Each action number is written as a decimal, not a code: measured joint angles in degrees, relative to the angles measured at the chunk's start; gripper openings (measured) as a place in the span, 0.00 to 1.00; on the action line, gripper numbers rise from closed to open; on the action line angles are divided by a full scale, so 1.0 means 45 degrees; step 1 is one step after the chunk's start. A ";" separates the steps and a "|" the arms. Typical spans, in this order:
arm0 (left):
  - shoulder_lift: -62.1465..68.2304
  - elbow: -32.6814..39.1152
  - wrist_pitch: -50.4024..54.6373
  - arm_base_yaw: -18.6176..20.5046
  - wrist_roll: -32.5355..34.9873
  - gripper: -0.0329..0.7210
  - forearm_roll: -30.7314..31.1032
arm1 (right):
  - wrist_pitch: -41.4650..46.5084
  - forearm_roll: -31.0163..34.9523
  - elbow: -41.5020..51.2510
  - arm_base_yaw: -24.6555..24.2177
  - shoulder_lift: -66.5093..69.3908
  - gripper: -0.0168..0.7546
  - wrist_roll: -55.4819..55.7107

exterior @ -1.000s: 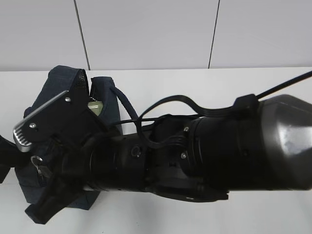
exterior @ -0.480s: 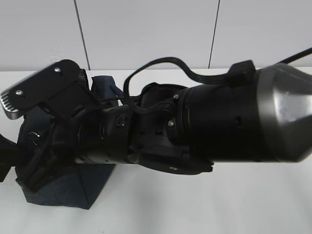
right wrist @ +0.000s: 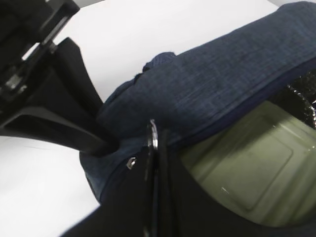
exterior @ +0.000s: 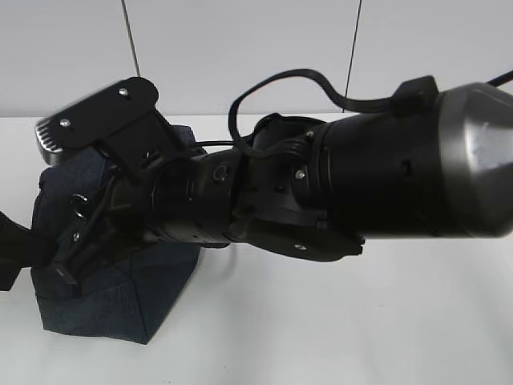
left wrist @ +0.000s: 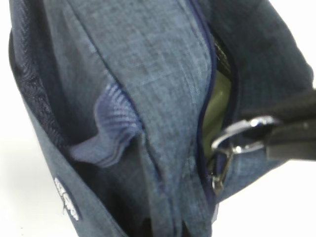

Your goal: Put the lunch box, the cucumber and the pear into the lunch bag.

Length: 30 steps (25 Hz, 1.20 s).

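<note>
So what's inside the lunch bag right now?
Through the open zipper of the lunch bag, the pale green lid of the lunch box shows inside. The fabric covers everything else, so whether the cucumber or pear is in there cannot be seen.

Right arm fills the exterior view: its thick grey-and-black forearm enters from the right edge and runs leftward across mid-frame, wrist rolled, with a black cable looping over the top. Right gripper (exterior: 76, 241) sits at the left of the frame, angled down and left; a flat part of the wrist with a ribbed silver tip juts to the upper left. In the right wrist view its jaws stand closed, pressed together at lower centre, pinching a thin metal edge.

Left gripper (left wrist: 291, 133) shows at the bottom edge of the left wrist view, dark fingers nearly together, clamped on the bag's fabric (left wrist: 242, 136). Left arm appears as a dark sliver at the exterior view's left edge.
</note>
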 joint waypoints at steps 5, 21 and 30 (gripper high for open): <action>0.0000 -0.0042 -0.0055 0.0000 0.0013 0.06 -0.0112 | 0.0025 -0.0009 -0.0426 -0.0455 0.0000 0.02 0.0000; 0.0010 -0.0057 0.0144 0.0000 0.0039 0.05 0.0079 | 0.1396 0.1037 -0.2224 -0.1513 0.0052 0.02 0.0006; 0.0010 -0.0057 0.0196 0.0000 0.0079 0.05 0.0079 | 0.2219 0.2018 -0.3625 -0.2208 0.0956 0.02 0.0006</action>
